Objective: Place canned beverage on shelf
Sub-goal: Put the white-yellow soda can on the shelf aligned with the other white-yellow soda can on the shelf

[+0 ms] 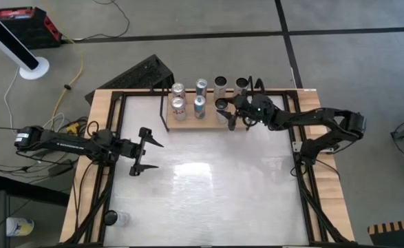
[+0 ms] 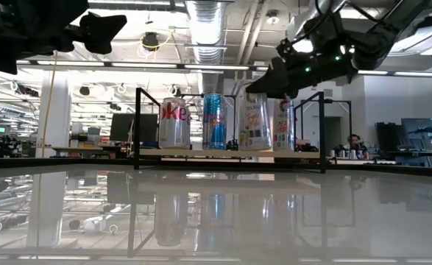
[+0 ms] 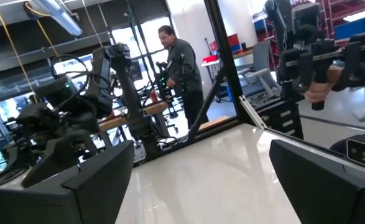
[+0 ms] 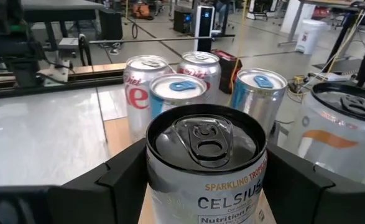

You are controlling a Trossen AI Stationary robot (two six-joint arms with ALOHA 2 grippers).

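Your right gripper [image 4: 201,180] hugs the tall silver Celsius can [image 4: 204,162] between its jaws, on the light-wood shelf [image 1: 202,124] beside six other cans. Your left gripper [image 1: 146,151] waits, jaws spread, over the white bench [image 1: 208,193].

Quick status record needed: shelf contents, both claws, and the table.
shelf: light-wood board in a black wire frame at the table's far edge
cans: seven in the high view, in two rows; the Celsius can stands in the near row, third from the left
right claw: over the shelf, its fingers on either side of the Celsius can
left claw: open, holding nothing, above the table's left part
table: white top with a silver can with a black top near the front left corner
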